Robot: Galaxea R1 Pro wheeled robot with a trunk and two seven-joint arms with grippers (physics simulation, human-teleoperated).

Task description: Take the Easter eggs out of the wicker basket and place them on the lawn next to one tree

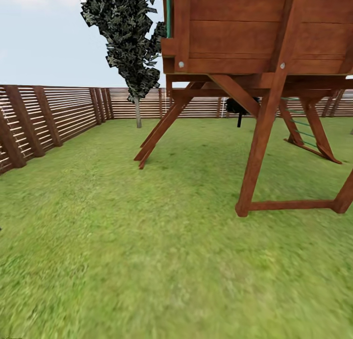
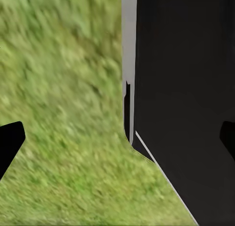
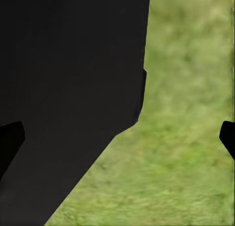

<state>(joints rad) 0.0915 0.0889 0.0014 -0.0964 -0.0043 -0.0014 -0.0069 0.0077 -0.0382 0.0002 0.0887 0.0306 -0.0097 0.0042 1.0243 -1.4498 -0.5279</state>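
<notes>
The lawn (image 1: 147, 241) spreads out ahead as mottled green grass. The Easter eggs and the wicker basket are out of view. In the left wrist view my left gripper (image 2: 119, 140) is open, its dark fingertips (image 2: 10, 142) far apart over grass with nothing between them. My right gripper (image 3: 119, 140) is open too, with one fingertip (image 3: 227, 135) at the picture's edge and grass behind it. A broad black part of my own body (image 2: 186, 88) (image 3: 63, 88) fills much of both wrist views.
A tall red-brown wooden play tower (image 1: 255, 40) stands ahead on the right, its slanted legs (image 1: 257, 153) planted in the grass. A slatted wooden fence (image 1: 44, 113) runs along the left and back. A narrow near-black cypress (image 1: 127, 35) rises by the back fence.
</notes>
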